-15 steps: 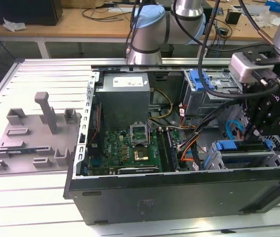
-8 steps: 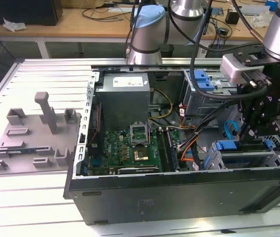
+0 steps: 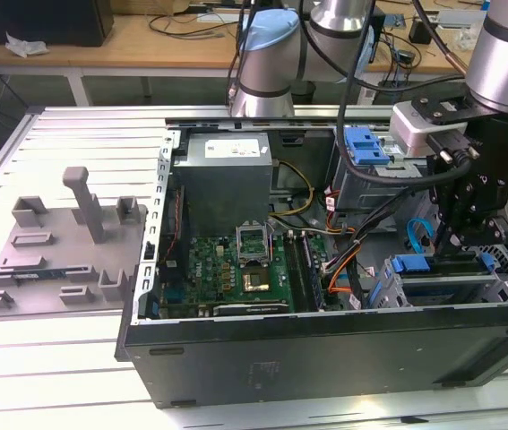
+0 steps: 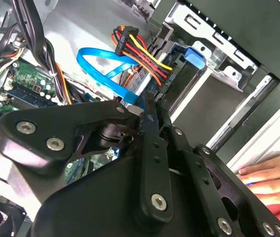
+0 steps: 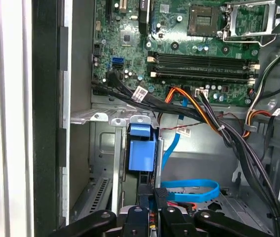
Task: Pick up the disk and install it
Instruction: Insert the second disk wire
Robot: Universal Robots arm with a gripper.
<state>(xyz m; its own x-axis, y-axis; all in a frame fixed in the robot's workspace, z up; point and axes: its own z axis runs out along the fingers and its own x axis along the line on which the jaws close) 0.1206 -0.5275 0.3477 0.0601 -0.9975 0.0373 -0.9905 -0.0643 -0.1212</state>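
Note:
The disk stands on edge in the metal drive cage at the exterior view's right front corner of the open computer case. Its blue carrier rail shows at the end nearest the motherboard. In the first wrist view the carrier's blue tab sits in the cage slot; in the second wrist view that tab is at the cage mouth. My gripper holds the disk by its top edge. Its fingers lie close together, nearly shut, with the disk's edge between them. The fingertips point down at the slot.
A blue cable and red-yellow-orange wires run beside the cage. A blue latch piece tops the rear cage. The motherboard fills the case's middle. A grey fixture lies at the exterior view's left. A hand rests outside the case.

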